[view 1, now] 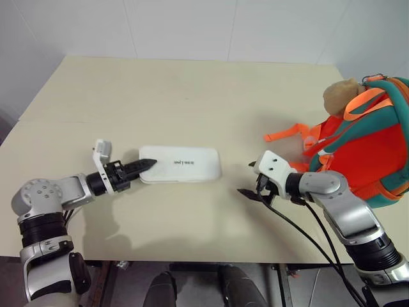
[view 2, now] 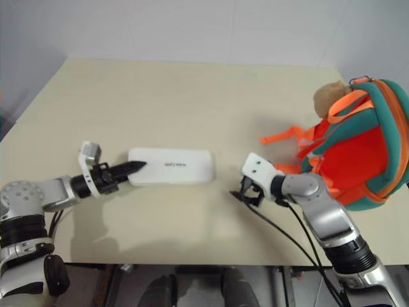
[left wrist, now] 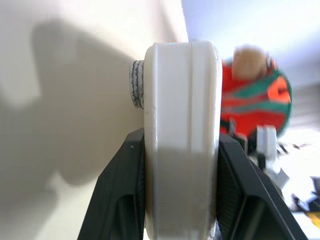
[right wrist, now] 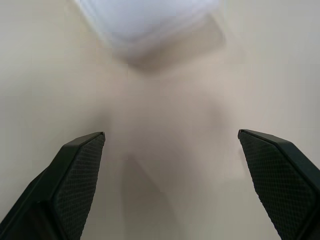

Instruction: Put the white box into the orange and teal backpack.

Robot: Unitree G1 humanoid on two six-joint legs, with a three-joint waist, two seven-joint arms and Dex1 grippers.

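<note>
Left wrist view: box clamped at its end

Left gripper (view 1: 142, 166) pinched the white box (view 1: 182, 164) by its short end on the table (view 1: 192, 89); right gripper (view 1: 250, 179) hung spread wide beside the orange and teal backpack (view 1: 364, 147) at the table's right.

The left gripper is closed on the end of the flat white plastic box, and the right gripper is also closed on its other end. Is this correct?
Not quite. The right gripper is open and holds nothing, away from the flat white plastic box, as the right wrist view shows. The left gripper is indeed closed on the box's end.

White box (view 1: 181, 164), orange-and-teal backpack (view 1: 364, 147), cream table (view 1: 192, 96).
</note>
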